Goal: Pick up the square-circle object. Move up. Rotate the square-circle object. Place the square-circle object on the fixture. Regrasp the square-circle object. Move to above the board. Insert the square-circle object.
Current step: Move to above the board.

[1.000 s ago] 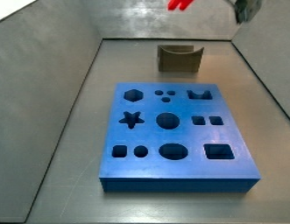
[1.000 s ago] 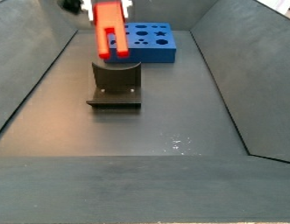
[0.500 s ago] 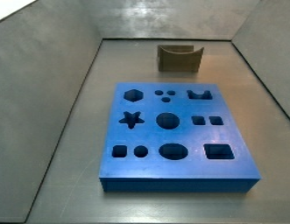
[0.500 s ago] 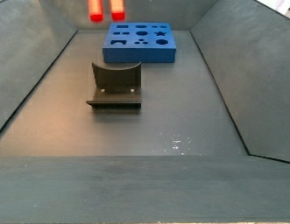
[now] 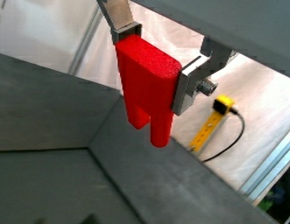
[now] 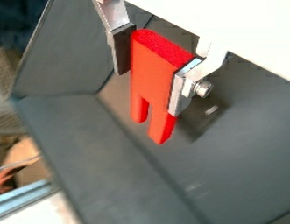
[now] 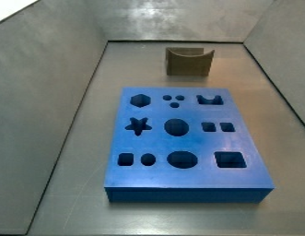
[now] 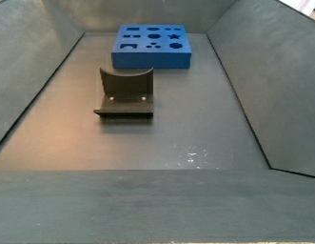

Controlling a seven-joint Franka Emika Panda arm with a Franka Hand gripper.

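The pincer (image 5: pixel 161 61) shows only in both wrist views (image 6: pixel 152 63): flat silver plate fingers (image 5: pixel 119 19), one on a chunky grey bracket with a round bolt head (image 6: pixel 203 88).

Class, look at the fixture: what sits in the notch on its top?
Nothing: the fixture shows a bare notch. The gripper, seen only in wrist views, holds the square-circle object elsewhere.

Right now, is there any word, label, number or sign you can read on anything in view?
None readable.
Gripper, off both side views, shut on the red square-circle object: no marking.
Blue board: shaped holes only.
Fixture: plain.
Yellow-black object outside the bin: too blurred.
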